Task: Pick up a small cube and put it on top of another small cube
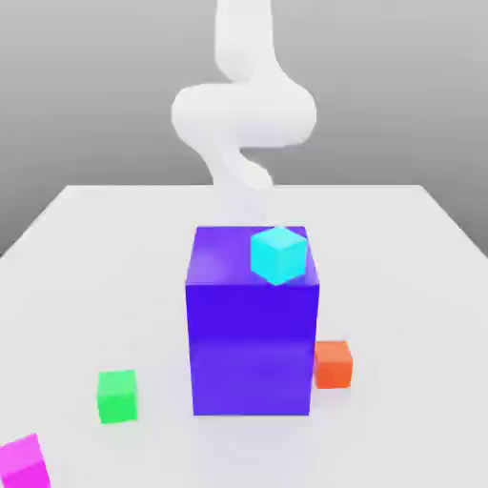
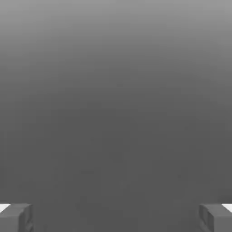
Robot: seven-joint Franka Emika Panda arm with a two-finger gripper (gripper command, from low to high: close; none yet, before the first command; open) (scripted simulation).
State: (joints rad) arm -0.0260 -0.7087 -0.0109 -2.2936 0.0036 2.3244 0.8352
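The small magenta cube (image 1: 24,462) sits at the table's front corner on the exterior view's left, partly cut off by the frame edge. The small green cube (image 1: 116,396) rests on the table a little behind it and to its right, the two apart. The white arm (image 1: 243,114) rises behind the big block, far from both cubes. In the hand view my gripper (image 2: 116,218) is open, its grey fingertips (image 2: 16,218) wide apart with nothing between them and only plain grey ahead.
A tall blue-violet block (image 1: 253,334) stands mid-table with a cyan cube (image 1: 278,254) on its top. An orange-red cube (image 1: 333,363) sits against its right side. The white table (image 1: 410,286) spreads around them.
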